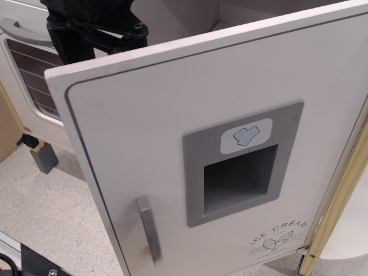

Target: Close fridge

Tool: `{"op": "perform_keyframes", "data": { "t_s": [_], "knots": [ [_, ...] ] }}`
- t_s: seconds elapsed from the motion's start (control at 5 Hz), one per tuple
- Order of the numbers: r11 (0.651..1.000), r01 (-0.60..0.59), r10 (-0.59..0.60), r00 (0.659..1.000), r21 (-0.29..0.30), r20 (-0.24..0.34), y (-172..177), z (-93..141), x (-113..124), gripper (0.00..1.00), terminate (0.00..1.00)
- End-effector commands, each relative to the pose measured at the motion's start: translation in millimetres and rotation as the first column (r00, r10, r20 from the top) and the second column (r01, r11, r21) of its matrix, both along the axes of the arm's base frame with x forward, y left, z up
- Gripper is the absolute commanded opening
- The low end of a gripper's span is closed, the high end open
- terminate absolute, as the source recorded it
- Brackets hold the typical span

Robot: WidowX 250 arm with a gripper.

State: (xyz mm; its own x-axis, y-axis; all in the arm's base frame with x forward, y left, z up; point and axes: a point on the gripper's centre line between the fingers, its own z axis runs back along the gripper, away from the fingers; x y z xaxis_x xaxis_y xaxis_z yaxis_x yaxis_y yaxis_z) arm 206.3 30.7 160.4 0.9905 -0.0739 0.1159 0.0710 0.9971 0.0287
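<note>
The white fridge door fills most of the view and stands open, swung out toward me from its hinge at the right. It has a grey recessed ice dispenser panel, a vertical grey handle at lower left and an "ICE CREAM" logo at lower right. My black gripper is at the top left, just behind the door's upper free edge. Its lower part is hidden by the door, so I cannot tell how the jaws stand.
The white oven door with a wire-rack window and a horizontal grey handle is at the far left behind the gripper. The fridge interior shows above the door. A beige wooden frame post runs down the right. The floor is speckled beige.
</note>
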Motion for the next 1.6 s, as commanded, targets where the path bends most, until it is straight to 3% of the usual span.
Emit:
{"op": "perform_keyframes", "data": {
  "t_s": [0.0,0.8,1.2,1.4],
  "knots": [
    [1.000,0.000,0.000,1.000,0.000,0.000,0.0,0.0,0.0,1.00,0.00],
    [0.992,0.103,-0.100,0.994,-0.077,0.042,-16.2,66.3,6.5,1.00,0.00],
    [0.976,0.191,-0.186,0.981,-0.104,0.052,-30.8,77.4,-15.0,1.00,0.00],
    [0.971,0.225,-0.221,0.974,-0.085,0.052,-36.0,73.7,-25.0,1.00,0.00]
  ]
}}
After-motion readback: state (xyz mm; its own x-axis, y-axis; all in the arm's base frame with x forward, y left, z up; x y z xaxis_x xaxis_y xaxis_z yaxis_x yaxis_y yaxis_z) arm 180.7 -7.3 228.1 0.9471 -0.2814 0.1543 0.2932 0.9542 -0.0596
